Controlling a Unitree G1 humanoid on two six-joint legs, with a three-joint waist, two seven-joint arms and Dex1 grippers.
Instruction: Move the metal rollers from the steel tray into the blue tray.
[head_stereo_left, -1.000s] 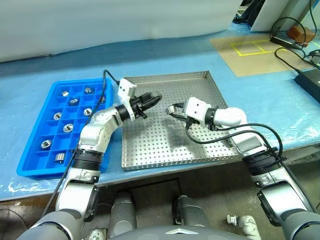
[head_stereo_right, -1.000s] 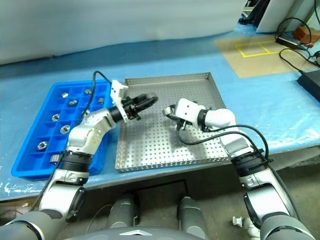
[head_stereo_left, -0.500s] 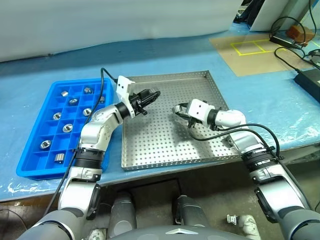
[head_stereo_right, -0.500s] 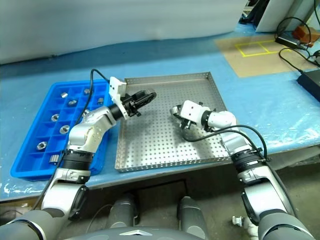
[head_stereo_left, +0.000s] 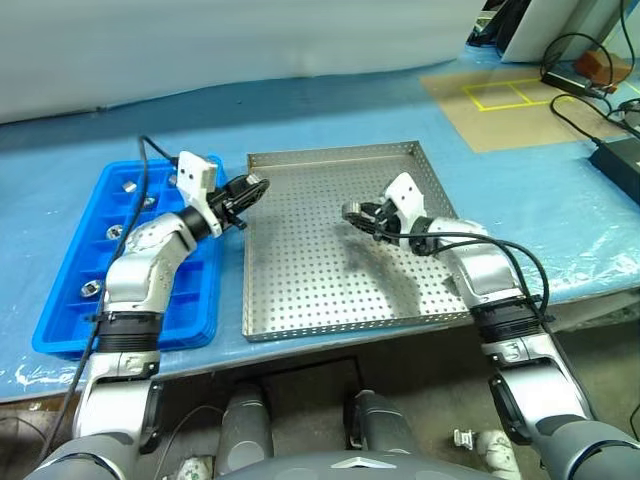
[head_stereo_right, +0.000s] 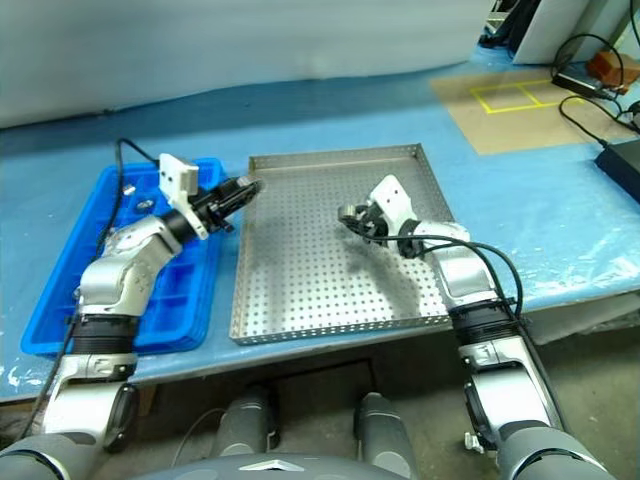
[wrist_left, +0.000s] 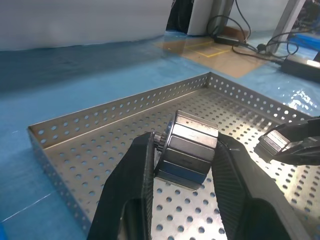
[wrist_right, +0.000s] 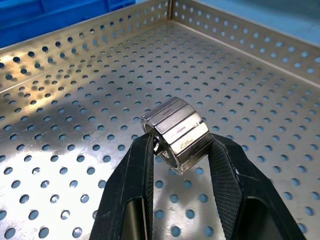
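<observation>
The left fingers (wrist_left: 182, 165) grip one roller (wrist_left: 189, 148) at the steel tray's (head_stereo_left: 300, 310) edge beside the blue tray (head_stereo_left: 70, 290). The right fingers (wrist_right: 175, 150) clamp another roller (wrist_right: 176, 131) over the steel tray.

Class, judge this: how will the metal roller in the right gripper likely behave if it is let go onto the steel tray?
The roller looks solid metal, so probably rigid and heavy for its size. Its faceted sides may limit rolling on the steel tray. Its polished surface could slip between the right gripper fingers.

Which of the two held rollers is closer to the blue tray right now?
The roller in the left end effector: it hangs at the steel tray's edge beside the blue tray. The right end effector's roller is over the steel tray's middle.
</observation>
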